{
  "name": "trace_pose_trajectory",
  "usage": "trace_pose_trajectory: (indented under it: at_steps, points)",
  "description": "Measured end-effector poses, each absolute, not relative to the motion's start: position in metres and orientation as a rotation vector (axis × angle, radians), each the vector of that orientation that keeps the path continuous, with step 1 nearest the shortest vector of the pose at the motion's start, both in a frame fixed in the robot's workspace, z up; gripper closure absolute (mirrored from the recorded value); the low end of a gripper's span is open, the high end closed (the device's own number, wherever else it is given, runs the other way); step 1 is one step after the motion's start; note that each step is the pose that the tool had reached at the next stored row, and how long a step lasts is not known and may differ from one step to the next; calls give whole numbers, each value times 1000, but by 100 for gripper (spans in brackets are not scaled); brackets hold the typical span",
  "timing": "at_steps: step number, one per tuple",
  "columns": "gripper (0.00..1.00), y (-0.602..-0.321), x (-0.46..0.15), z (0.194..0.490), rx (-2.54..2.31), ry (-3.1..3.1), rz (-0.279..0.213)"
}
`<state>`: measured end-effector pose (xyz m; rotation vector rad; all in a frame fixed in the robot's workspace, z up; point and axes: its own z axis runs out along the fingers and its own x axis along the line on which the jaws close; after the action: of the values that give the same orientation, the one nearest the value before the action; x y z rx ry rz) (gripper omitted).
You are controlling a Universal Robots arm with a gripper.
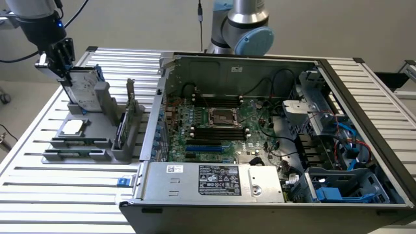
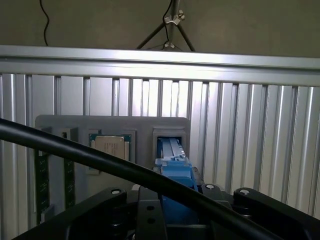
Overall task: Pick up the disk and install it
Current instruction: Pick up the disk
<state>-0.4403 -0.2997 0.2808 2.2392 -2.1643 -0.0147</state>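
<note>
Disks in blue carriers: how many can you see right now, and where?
1. The disk stands upright in the grey holder at the exterior view's left, with the gripper at its top edge. More could be hidden inside the open computer case.

so the gripper (image 1: 65,74) is clamped on the top end of the disk (image 1: 83,87), which stands upright at its slot in the grey holder (image 1: 120,153), chip (image 1: 71,127) lying just beside, open PC case (image 1: 240,73) off to the exterior view's right

Open computer case (image 1: 234,68) beside grey holder (image 1: 78,157); chip (image 1: 71,127) on holder.
</note>
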Motion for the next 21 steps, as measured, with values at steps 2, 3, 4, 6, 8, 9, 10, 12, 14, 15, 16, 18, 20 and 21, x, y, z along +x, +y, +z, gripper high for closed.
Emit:
trace_pose_trajectory:
  at_steps: [2, 3, 4, 6, 8, 9, 10, 12, 14, 15, 16, 18, 20, 21]
  points:
    - [67, -300, -440, 282, 2239, -2164, -15]
    - [67, -300, -440, 283, 2239, -2164, -15]
    - [67, -299, -440, 284, 2239, -2164, -15]
    - [67, -299, -440, 286, 2239, -2164, -15]
    - [67, -299, -440, 288, 2239, -2164, -15]
    - [67, -299, -440, 289, 2239, -2164, -15]
    - [67, -299, -440, 291, 2239, -2164, -15]
    - [67, -299, -440, 298, 2239, -2164, -15]
    - [67, -299, -440, 306, 2239, -2164, -15]
    - [67, -299, -440, 309, 2239, -2164, -15]
    - [67, -299, -440, 314, 2239, -2164, -15]
    - [67, -299, -440, 323, 2239, -2164, -15]
    - [67, -299, -440, 332, 2239, -2164, -14]
    - [67, -299, -440, 337, 2239, -2164, -15]
